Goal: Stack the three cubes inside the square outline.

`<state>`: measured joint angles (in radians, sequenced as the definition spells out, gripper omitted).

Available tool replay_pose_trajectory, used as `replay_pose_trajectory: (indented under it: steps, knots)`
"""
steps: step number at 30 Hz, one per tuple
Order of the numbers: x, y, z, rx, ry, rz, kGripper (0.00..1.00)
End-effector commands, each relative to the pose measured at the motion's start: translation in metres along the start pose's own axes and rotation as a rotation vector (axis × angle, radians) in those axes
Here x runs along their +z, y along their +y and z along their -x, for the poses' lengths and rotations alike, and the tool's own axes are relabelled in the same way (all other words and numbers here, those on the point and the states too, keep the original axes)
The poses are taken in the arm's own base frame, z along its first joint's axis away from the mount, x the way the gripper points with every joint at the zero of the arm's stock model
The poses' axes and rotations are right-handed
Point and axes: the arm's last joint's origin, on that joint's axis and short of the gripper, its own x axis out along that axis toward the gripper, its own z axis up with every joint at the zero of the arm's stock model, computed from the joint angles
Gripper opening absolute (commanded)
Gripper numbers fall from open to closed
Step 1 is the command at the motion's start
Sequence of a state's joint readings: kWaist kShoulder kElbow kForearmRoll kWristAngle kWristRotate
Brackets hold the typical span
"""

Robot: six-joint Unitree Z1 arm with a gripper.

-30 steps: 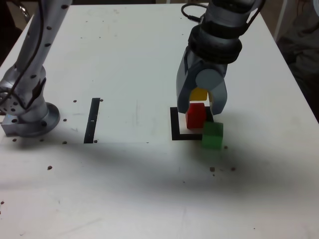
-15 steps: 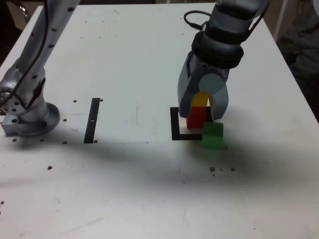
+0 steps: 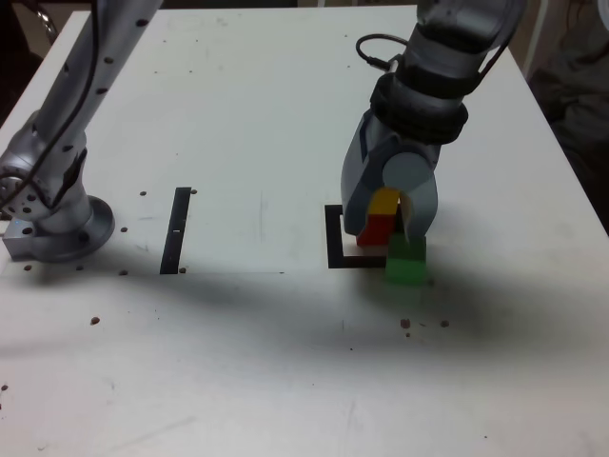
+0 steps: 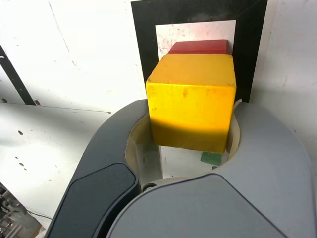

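Observation:
My gripper (image 3: 387,221) is shut on the yellow cube (image 3: 383,201), gripping it by its sides. In the exterior view the yellow cube sits directly over the red cube (image 3: 375,229), which stands inside the square outline (image 3: 334,238). Whether the two touch, I cannot tell. The green cube (image 3: 407,260) rests on the table at the outline's near right corner, close to one finger. In the wrist view the yellow cube (image 4: 191,101) fills the jaws, the red cube (image 4: 199,46) peeks out beyond it over the square outline (image 4: 144,44), and a sliver of the green cube (image 4: 212,158) shows.
A straight black strip (image 3: 176,229) lies on the white table to the exterior view's left of the outline. The arm's base (image 3: 57,224) stands at the far left. Small dark specks dot the tabletop. A person's dark clothing (image 3: 576,67) shows beyond the right edge.
The gripper has come down with the yellow cube, closing the gap above the red cube. The red and green cubes have stayed put.

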<state>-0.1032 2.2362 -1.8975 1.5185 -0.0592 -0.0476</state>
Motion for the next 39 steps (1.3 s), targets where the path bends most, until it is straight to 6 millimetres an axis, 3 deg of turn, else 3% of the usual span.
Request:
replay_pose_trajectory:
  steps: [1,5,11,13,29,39]
  knots:
    - [0.001,-0.001,-0.002,-0.001,0.006,-0.004,0.29]
    - [0.000,-0.003,-0.003,-0.001,0.009,-0.010,0.34]
    - [-0.001,-0.006,-0.005,-0.004,0.016,-0.024,0.91]
    - [-0.001,-0.006,-0.005,-0.005,0.018,-0.026,0.99]
    - [-0.013,-0.008,0.004,0.030,-0.003,-0.025,1.00]
    - [-0.025,-0.030,0.022,0.115,-0.072,-0.056,1.00]
